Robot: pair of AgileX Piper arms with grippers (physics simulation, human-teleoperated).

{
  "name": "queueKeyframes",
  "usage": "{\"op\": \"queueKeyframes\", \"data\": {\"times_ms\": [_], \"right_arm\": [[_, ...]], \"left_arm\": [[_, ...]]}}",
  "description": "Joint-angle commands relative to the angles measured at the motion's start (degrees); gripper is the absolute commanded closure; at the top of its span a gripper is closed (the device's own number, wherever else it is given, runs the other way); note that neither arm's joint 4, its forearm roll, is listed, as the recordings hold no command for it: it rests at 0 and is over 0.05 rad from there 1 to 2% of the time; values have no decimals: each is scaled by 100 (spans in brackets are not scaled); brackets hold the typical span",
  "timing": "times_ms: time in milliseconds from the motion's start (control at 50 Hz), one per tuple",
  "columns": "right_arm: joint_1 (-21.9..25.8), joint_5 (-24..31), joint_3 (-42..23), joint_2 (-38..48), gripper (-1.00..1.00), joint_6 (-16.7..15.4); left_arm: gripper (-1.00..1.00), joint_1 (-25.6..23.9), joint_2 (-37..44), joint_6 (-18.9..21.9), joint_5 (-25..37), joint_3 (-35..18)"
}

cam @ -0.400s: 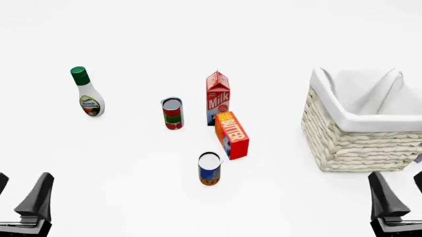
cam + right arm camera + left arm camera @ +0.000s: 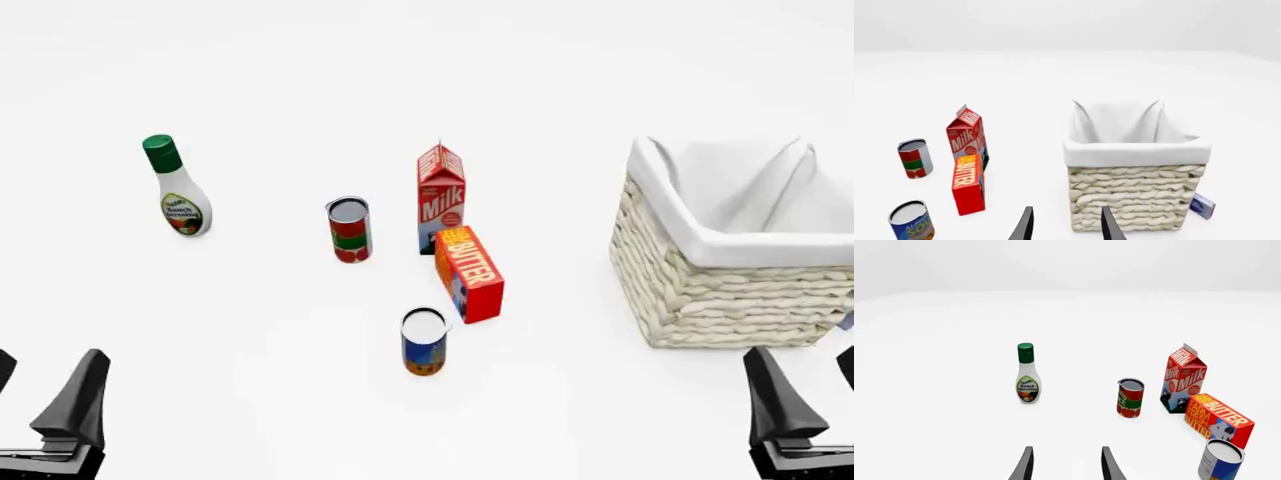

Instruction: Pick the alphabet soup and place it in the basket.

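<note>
The alphabet soup (image 2: pixel 424 342), a small can with a silver top and a blue label turning orange, stands upright near the middle of the table, just in front of the butter box. It also shows in the left wrist view (image 2: pixel 1221 460) and the right wrist view (image 2: pixel 911 223). The basket (image 2: pixel 727 285), cream wicker with white lining, stands at the right, also in the right wrist view (image 2: pixel 1134 192). My left gripper (image 2: pixel 40 400) is open and empty at the near left, well short of the can. My right gripper (image 2: pixel 810 398) is open and empty, just in front of the basket.
A ranch dressing bottle (image 2: pixel 175 190) stands far left. A red-and-green can (image 2: pixel 348 229), a milk carton (image 2: pixel 441 200) and a butter box (image 2: pixel 470 272) cluster behind the soup. A small blue-and-white box (image 2: pixel 1202 206) lies beside the basket's far right side.
</note>
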Motion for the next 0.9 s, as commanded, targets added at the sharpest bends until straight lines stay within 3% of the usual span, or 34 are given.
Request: {"op": "queueKeyframes", "data": {"times_ms": [20,320,600,900], "right_arm": [[72,70,-124,28,-100,7],[465,564,-731,-118,-100,-25],[1199,896,-1331,-119,-100,-204],[1951,579,-1484,310,-100,-289]], "left_arm": [[-100,0,0,0,0,0],[-100,0,0,0,0,0],[-100,0,0,0,0,0],[-100,0,0,0,0,0]]}}
